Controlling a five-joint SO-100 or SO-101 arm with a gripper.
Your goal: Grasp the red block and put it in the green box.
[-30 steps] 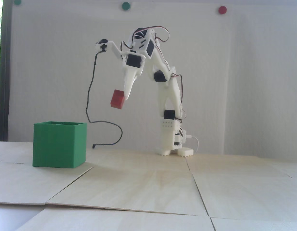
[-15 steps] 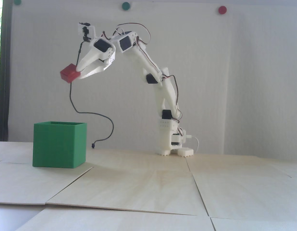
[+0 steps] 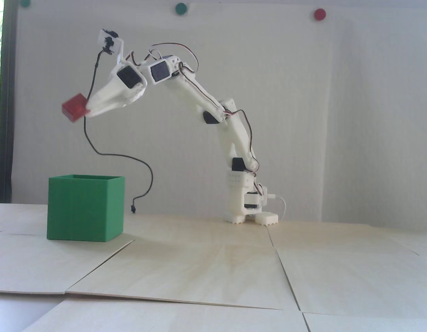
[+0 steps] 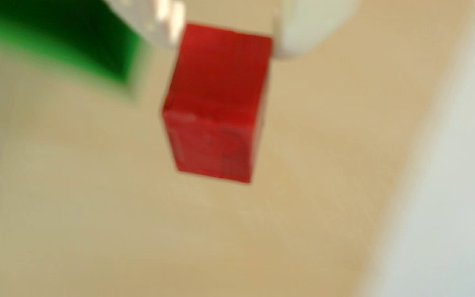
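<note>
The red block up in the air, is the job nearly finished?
Partly. Done: the red block is off the table, pinched in the gripper. In hand: it is being carried high above the green box, roughly over its opening in the fixed view. Left: lowering or dropping it in; the block is not inside the box yet.

Fixed view: soft daylight from window at left edge; white wall bright, slightly hazy; faint shadow on table (image 3: 206, 263) right of green box (image 3: 85, 207). Wrist view: background heavily blurred; red block (image 4: 216, 100) fairly sharp, green box (image 4: 59, 37) streaked, no glare.
</note>
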